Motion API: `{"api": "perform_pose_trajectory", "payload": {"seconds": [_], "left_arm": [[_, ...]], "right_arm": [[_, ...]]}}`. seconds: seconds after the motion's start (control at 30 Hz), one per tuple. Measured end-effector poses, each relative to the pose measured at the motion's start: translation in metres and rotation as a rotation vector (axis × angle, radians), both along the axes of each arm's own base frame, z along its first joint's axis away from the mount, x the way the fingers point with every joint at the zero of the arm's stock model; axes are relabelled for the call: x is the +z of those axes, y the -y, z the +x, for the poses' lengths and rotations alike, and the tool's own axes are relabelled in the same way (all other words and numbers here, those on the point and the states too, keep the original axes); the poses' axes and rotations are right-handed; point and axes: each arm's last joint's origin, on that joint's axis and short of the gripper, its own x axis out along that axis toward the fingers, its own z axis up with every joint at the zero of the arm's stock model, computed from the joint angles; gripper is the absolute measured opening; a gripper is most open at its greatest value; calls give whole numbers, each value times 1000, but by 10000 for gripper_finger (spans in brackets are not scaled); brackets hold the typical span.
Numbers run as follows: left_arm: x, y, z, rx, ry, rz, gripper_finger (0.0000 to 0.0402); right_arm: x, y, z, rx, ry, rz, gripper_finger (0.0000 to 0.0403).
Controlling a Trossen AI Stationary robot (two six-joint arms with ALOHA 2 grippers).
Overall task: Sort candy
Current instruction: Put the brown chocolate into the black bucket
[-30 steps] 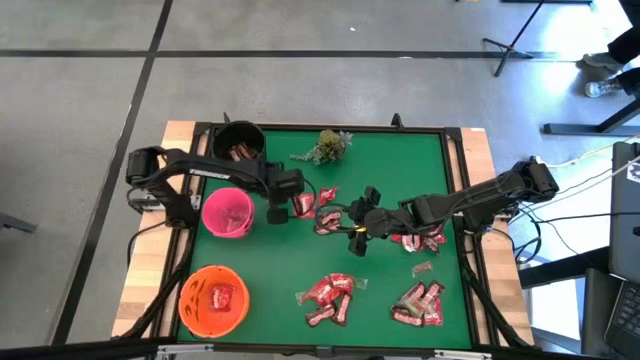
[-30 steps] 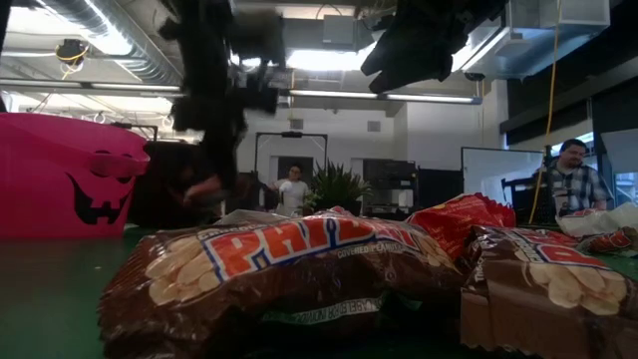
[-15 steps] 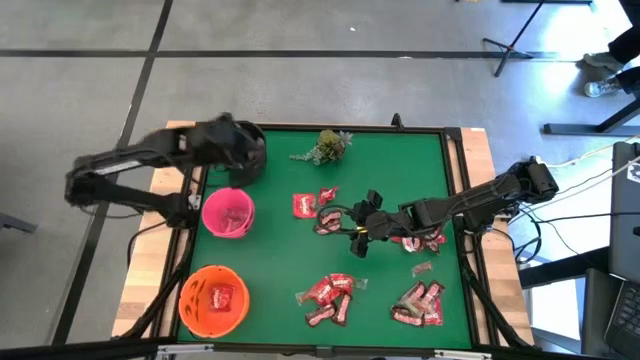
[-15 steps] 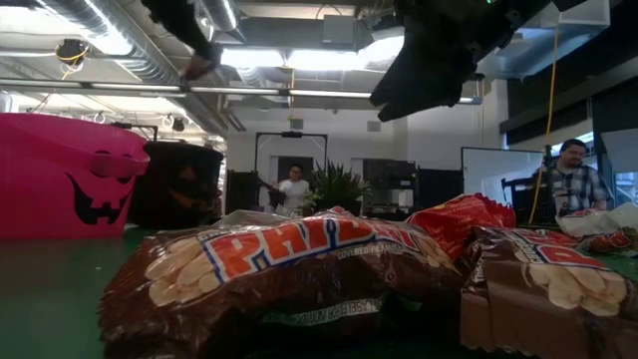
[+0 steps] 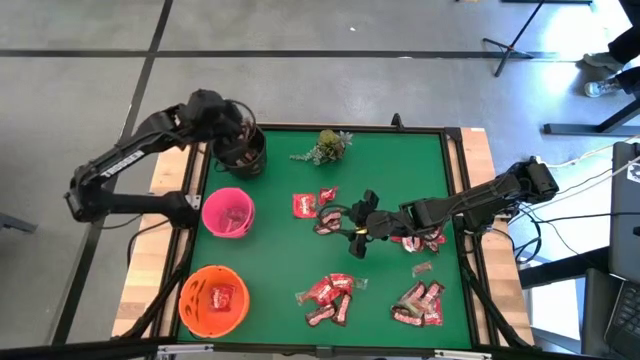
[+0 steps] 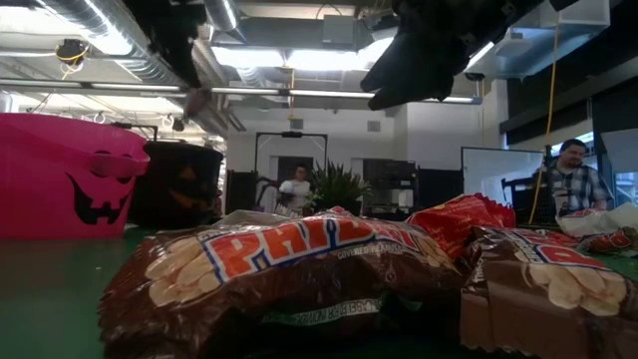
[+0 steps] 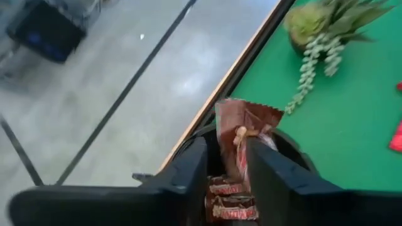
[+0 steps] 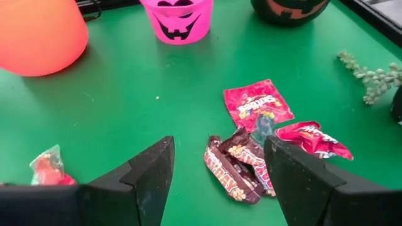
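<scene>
My left gripper (image 7: 226,150) hangs over the black pumpkin bowl (image 5: 240,150) at the table's far left corner, opening to release a brown candy packet (image 7: 242,129). More brown bars (image 7: 229,202) lie in that bowl. My right gripper (image 8: 217,166) is open above the table's middle (image 5: 355,228), and its fingers stand wide apart over a small heap of brown bars (image 8: 242,166) and red packets (image 8: 257,103). Other candy lies in heaps near the near edge (image 5: 330,297) and at the right (image 5: 420,303). My left gripper is letting go of the brown candy packet, its lower part (image 7: 237,164) between the two fingers. The packet stands upright with its crimped top edge (image 7: 250,112) sticking out past the fingertips. It is lifted clear, above the black bowl's opening.
A pink pumpkin bowl (image 5: 228,212) and an orange bowl (image 5: 213,298) with candy stand along the left side. A green sprig (image 5: 327,146) lies near the far edge. A raised frame (image 5: 458,200) borders the green mat. People stand in the room beyond (image 6: 573,184).
My left gripper has risen from beside the red packets in the table's middle and swung toward the far left corner, carrying the brown packet to above the black bowl. The red packet it was next to stays on the mat.
</scene>
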Motion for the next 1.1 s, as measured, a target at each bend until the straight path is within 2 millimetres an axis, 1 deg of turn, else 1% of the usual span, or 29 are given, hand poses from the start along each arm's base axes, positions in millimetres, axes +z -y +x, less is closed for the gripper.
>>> {"api": "perform_pose_trajectory", "payload": {"seconds": [0.1,0.17,0.23,0.3,0.37,0.5,0.6,0.67,0.83,0.93,1.03,1.1], "left_arm": [[-6,-8,5,9,-15,-25,136],[-7,-9,7,8,-15,-31,152],[-7,-8,8,-1,3,-41,164],[-7,-4,13,-53,46,-81,171],[-7,6,21,-166,111,-156,174],[-5,35,45,-524,232,-325,175],[-5,59,64,-671,258,-349,173],[-9,74,77,-715,230,-320,173],[-30,105,113,-792,122,-282,173],[-50,122,134,-887,33,-265,172],[-72,132,155,-898,-17,-248,172],[-88,137,167,-881,-73,-232,172]], "right_arm": [[0,0,0,8,-2,-10,243],[0,0,0,14,-4,-19,243],[0,0,0,12,-4,-25,243],[0,0,0,-2,-1,-35,243],[0,1,0,-13,1,-44,243],[1,2,0,-42,6,-73,243],[1,2,0,-50,8,-81,243],[1,2,0,-46,8,-78,243],[10,1,-6,9,24,-21,243],[20,3,-13,17,37,-10,243],[30,3,-21,10,59,-19,243],[35,2,-26,6,71,-44,243]]}}
